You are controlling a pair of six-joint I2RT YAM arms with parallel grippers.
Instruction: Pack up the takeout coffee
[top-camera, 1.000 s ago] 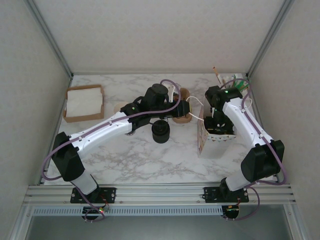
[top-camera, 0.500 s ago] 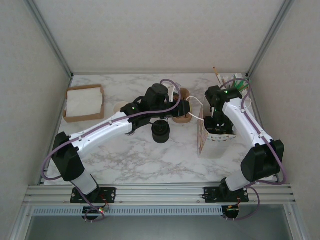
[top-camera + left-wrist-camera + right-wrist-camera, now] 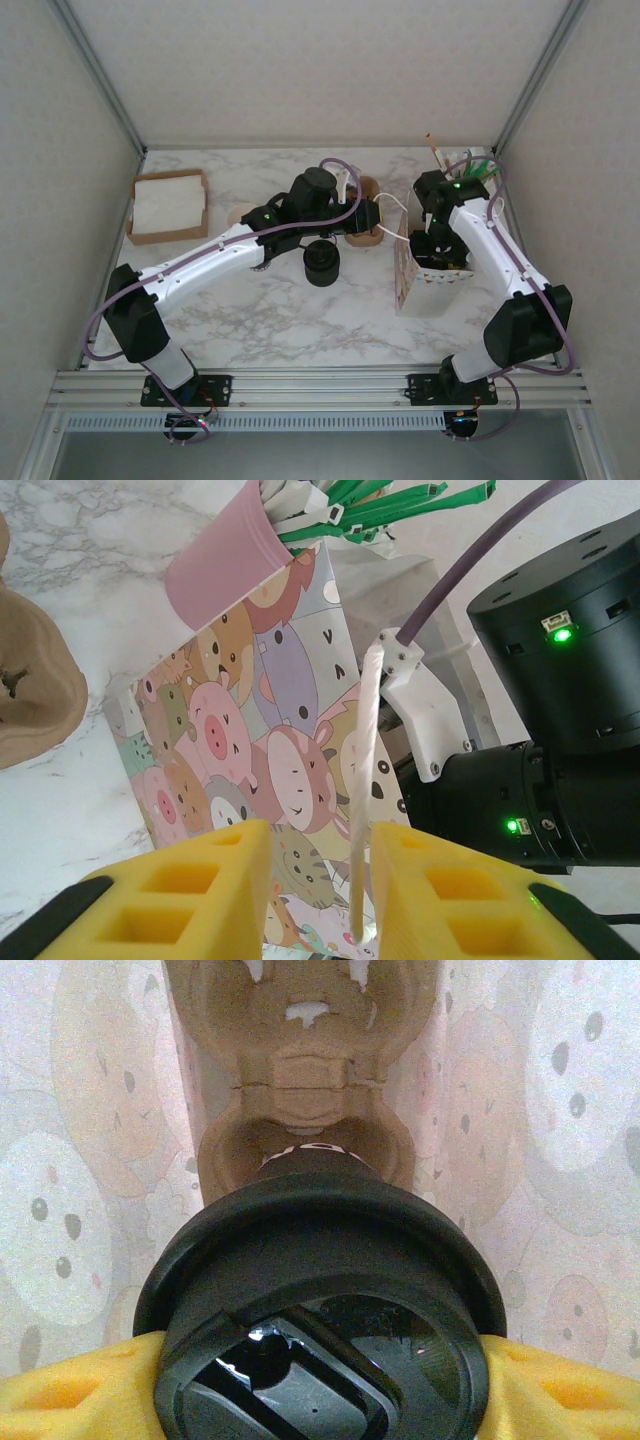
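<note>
Yellow fingers (image 3: 60, 1400) of the right gripper (image 3: 320, 1392) were pressed against both sides of the takeout coffee (image 3: 320, 1280) at its black lid. They held it upright inside the cartoon-printed paper bag (image 3: 80, 1160). The cup hung over the near pocket of the pulp carrier (image 3: 310, 1090) at the bag's bottom; whether it touched the carrier could not be told.

The left gripper (image 3: 320, 905) stood beside the bag with its 2 fingers (image 3: 190, 890) a narrow gap apart. The white handle cord (image 3: 366, 760) ran down between them, close to 1 finger but not pinched. Behind the bag stood a pink cup (image 3: 225, 555) of green and white sticks. On the marble table (image 3: 260, 320), a stack of black lids (image 3: 322, 262) sat just beside the left arm (image 3: 220, 250).

Compared with 1 second before, the right arm (image 3: 490, 250) had shifted slightly. Its elbow sat a little farther out to the right, and its wrist had edged the same way above the bag. The left arm, bag and lids lay where they had been.
</note>
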